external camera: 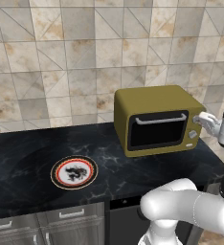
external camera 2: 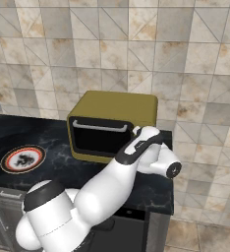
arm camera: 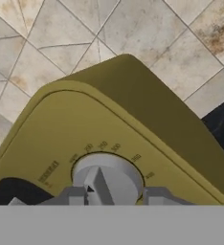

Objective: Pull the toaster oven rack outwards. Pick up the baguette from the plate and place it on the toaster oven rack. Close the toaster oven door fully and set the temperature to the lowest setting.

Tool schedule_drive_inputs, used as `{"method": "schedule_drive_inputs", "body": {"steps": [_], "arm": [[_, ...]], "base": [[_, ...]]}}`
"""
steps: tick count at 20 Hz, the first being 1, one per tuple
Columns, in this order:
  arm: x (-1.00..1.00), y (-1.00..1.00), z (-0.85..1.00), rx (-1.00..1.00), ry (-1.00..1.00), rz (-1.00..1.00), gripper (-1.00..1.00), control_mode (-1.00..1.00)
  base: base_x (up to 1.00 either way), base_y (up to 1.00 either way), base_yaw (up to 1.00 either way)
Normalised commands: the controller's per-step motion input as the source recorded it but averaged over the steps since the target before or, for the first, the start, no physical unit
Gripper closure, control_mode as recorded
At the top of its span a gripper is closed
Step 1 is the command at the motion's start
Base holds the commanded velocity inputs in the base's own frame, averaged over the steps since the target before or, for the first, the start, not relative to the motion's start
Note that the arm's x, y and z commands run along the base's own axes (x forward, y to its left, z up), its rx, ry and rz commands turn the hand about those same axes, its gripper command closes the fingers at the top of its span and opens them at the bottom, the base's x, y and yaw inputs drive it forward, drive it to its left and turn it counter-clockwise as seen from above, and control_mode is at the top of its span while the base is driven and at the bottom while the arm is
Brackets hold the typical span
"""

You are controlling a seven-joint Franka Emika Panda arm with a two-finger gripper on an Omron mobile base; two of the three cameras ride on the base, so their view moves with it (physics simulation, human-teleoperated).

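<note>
— Where do we stand at the toaster oven point(external camera: 157, 119)?

— We see it at the far right of the black counter point(external camera: 28, 162), against the tiled wall point(external camera: 85, 48), its toaster oven door point(external camera: 158, 130) upright and closed, the silver bar handle point(external camera: 161, 119) running along the door's top edge.

— And the hand?

— We find the hand point(arm camera: 115, 195) at the oven's right front panel. In the hand view its two fingers point(arm camera: 75, 196) flank the upper grey knob point(arm camera: 108, 178), one on either side, still open; we read that as no grip on the knob yet. Small temperature numbers arc around the knob on the olive-yellow panel. In the left base view the hand reaches the panel from the right, level with the top knob, with a second knob point(external camera: 192, 135) just below it.

— The plate?

— We see the plate point(external camera: 74, 172) lying flat on the counter, well to the left of the oven and nearer the front edge, its dark drawing showing in the white centre, nothing on it.

— The baguette and the rack?

— Behind the dark glass we cannot make out either one.
</note>
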Motion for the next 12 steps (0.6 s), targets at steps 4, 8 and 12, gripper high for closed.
{"method": "schedule_drive_inputs", "body": {"steps": [4, 8, 12], "arm": [[0.14, 0.00, 0.00, -0.17, -0.08, 0.00, 1.00, -1.00], [0.17, 0.00, 0.00, -0.23, -0.12, 0.00, 1.00, -1.00], [0.13, 0.00, 0.00, -0.27, -0.16, 0.00, 1.00, -1.00]], "base": [[0.00, 0.00, 0.00], [0.00, 0.00, 0.00], [0.00, 0.00, 0.00]]}}
